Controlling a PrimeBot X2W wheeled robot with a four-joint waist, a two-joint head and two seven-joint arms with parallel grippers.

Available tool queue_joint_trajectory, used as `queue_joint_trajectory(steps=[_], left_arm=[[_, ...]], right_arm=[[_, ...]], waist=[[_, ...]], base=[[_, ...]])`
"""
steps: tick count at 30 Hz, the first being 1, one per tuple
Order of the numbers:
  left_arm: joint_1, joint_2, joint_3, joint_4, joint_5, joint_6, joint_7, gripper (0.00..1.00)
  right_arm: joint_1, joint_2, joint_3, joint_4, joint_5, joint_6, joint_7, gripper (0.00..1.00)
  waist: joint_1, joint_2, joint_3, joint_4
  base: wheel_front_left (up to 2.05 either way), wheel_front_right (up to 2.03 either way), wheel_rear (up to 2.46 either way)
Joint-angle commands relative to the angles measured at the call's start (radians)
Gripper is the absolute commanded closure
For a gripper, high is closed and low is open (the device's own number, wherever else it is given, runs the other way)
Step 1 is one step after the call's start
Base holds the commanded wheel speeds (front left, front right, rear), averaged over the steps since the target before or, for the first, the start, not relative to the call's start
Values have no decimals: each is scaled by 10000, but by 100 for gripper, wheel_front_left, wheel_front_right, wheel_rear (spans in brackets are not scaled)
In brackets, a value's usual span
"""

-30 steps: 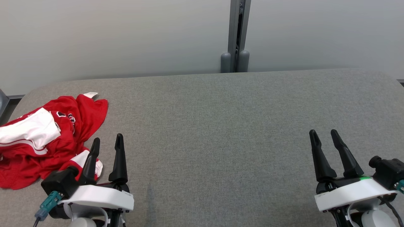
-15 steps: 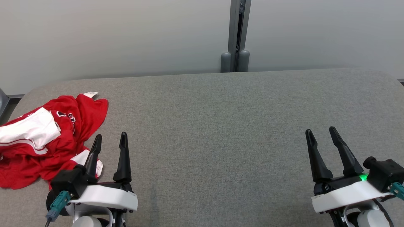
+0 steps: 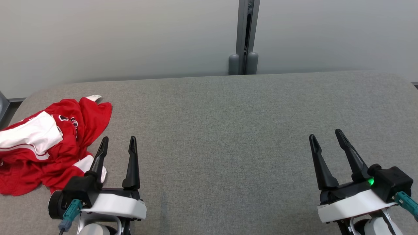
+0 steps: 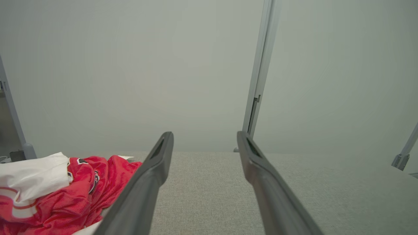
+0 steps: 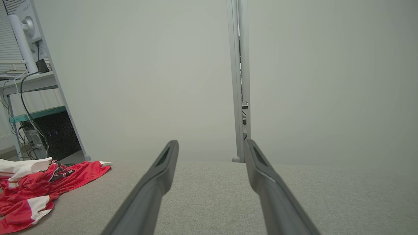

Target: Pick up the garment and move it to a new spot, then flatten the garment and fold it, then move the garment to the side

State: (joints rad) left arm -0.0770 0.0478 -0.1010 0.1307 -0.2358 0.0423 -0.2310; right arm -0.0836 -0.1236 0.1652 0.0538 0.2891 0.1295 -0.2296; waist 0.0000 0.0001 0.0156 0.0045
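Head view: the crumpled red-and-white garment [image 3: 42, 143] lies at the left edge of the frame on the grey padded table [image 3: 228, 124]. At lower left, the left gripper [image 3: 118, 141] stands just beside the garment's near hem, its 2 fingers spread and empty. At lower right, the right gripper [image 3: 325, 134] is likewise spread, holding nothing, well apart from the garment.

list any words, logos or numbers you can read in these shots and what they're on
"MSI": faint, it seems to read so, on the back of the monitor at the upper left of the right wrist view.
Black and white print on the red and white garment: too crumpled to read.
White tag at the garment's far edge: no legible text.
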Motion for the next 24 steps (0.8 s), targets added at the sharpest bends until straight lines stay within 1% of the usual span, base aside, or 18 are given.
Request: queue_joint_trajectory(steps=[1, 17, 24], left_arm=[[-157, 57, -20, -66, 210, 69, -85, 0], [-164, 60, -210, -37, 1167, 227, -355, 0], [-163, 58, -188, 40, 1099, 197, -337, 0]], right_arm=[[-97, -63, 6, -72, -218, 20, -122, 0], [-79, -174, 228, -226, -1137, 20, -391, 0], [-52, -137, 225, -208, -1111, 20, -381, 0]], waist=[[0, -1, -10, 1], [0, -1, -78, 23], [0, -1, -98, 47]], base=[[0, 0, 0], [0, 0, 0], [0, 0, 0]])
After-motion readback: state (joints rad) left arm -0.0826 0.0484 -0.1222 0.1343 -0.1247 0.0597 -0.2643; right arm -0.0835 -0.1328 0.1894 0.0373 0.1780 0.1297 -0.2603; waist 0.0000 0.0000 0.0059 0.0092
